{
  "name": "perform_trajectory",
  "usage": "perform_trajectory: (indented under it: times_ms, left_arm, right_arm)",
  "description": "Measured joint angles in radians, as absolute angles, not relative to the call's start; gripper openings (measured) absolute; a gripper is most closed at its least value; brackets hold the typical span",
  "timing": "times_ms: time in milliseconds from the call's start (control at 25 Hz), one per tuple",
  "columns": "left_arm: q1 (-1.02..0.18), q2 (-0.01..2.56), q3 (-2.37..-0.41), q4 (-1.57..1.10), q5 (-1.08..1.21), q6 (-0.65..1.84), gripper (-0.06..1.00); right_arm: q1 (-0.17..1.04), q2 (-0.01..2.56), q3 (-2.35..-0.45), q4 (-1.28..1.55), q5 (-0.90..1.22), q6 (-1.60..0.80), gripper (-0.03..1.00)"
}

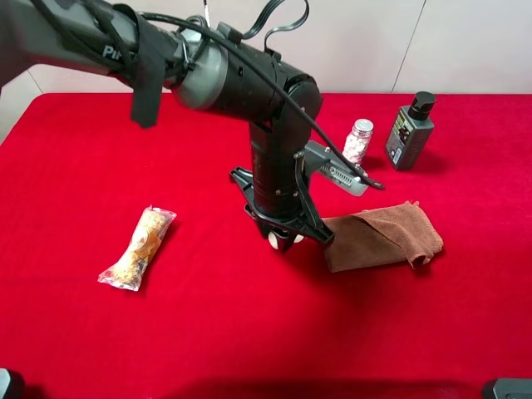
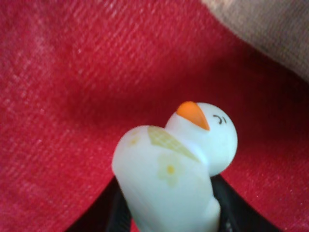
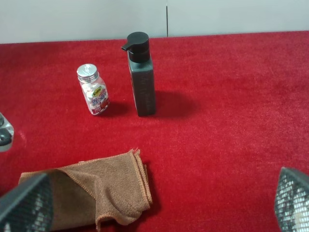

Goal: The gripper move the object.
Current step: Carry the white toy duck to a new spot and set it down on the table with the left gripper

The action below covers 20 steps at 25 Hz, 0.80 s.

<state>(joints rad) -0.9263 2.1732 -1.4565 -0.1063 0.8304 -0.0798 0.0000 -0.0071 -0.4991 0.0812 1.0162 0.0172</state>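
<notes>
Just beside the brown cloth [image 1: 382, 237], the left claw [image 1: 285, 236] is clamped on the glossy white object [image 2: 169, 183], which looks light, hard and slippery, best held across its wider body as now.

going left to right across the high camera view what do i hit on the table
snack packet → white object held in the left gripper → jar of white pellets → dark pump bottle. The brown cloth is left out: its width overlaps both jar and bottle.
</notes>
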Motion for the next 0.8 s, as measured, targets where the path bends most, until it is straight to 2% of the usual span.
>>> perform_trajectory:
  times_ms: [760, 800]
  left_arm:
    - [-0.926, 2.173, -1.432, -0.125, 0.781, -0.08, 0.32]
    - [-0.926, 2.173, -1.432, -0.125, 0.781, -0.08, 0.34]
  right_arm:
    - [0.0, -0.007, -0.499, 0.082, 1.015, 0.017, 0.69]
    - [0.0, -0.007, -0.499, 0.082, 1.015, 0.017, 0.69]
